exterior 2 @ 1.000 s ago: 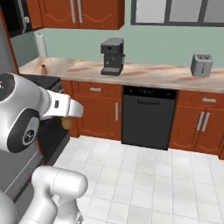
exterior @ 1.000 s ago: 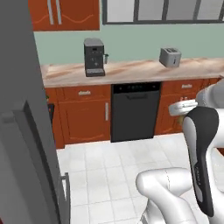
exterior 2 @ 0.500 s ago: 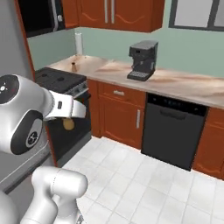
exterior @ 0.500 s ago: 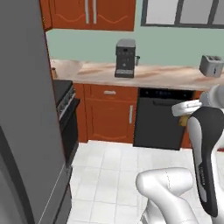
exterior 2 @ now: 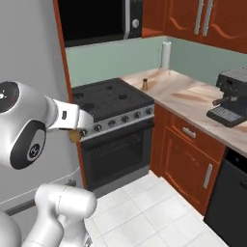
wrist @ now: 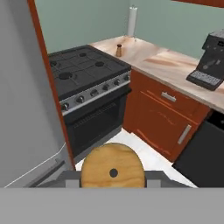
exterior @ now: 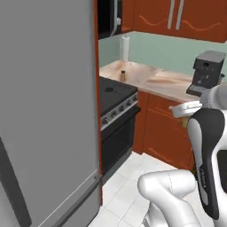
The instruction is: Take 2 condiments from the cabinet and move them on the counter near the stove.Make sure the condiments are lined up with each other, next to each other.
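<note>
Between the end effector's [wrist: 113, 181] fingers, a tan-topped wooden shaker [wrist: 113, 169] is clamped, carried above the floor.
Ahead of and below it, to the left, stands the stove [wrist: 85, 72] with its row of knobs [wrist: 94, 92]; beyond that, on the surface [wrist: 153, 59] just past the stove's far edge, the black-capped shaker [wrist: 118, 50] stands upright, with a white paper-towel roll [wrist: 132, 21] behind it by the wall.

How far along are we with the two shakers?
One shaker already stands on the counter right of the stove. The second shaker is in the gripper, seen top-on in the hand view, well short of the counter. Left: carry it over and set it beside the first, in line.
</note>
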